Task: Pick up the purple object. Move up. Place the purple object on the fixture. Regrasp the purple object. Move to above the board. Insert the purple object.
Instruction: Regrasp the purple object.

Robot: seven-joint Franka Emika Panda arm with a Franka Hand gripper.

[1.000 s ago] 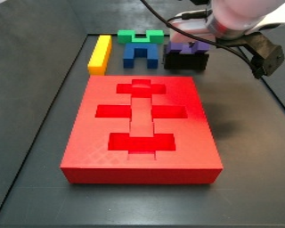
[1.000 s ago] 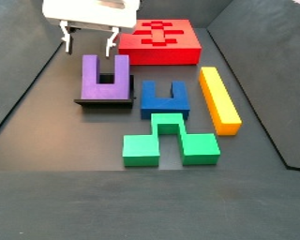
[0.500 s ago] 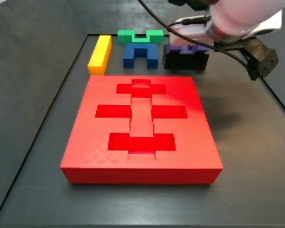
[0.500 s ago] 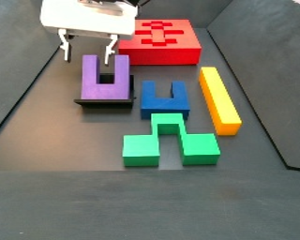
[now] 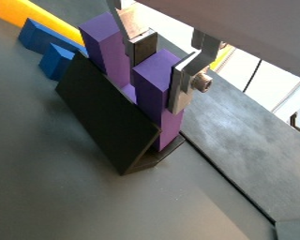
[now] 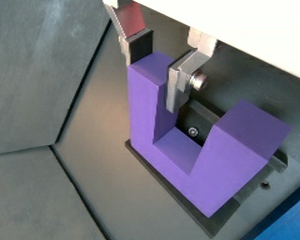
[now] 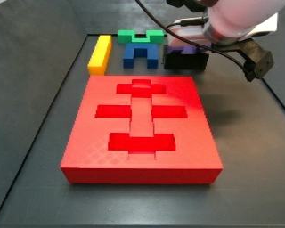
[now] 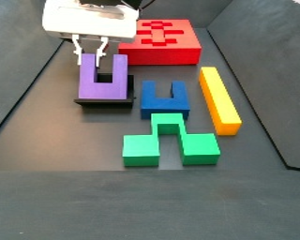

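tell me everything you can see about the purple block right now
The purple block is a U-shaped piece of matte plastic: two square prongs with a notch between. It leans on the sloped top of the black fixture, prongs pointing up the slope, beside the blue block and near the red board. The gripper straddles one prong, a finger in the notch and the other outside; whether the pads press it cannot be told.

A long yellow bar (image 8: 219, 97) lies on the dark floor, and just beside it sits a blue arch-shaped block (image 8: 164, 97), prongs toward the red board. In front of that, touching or nearly so, rests a green notched block (image 8: 167, 139), lying flat on the floor.
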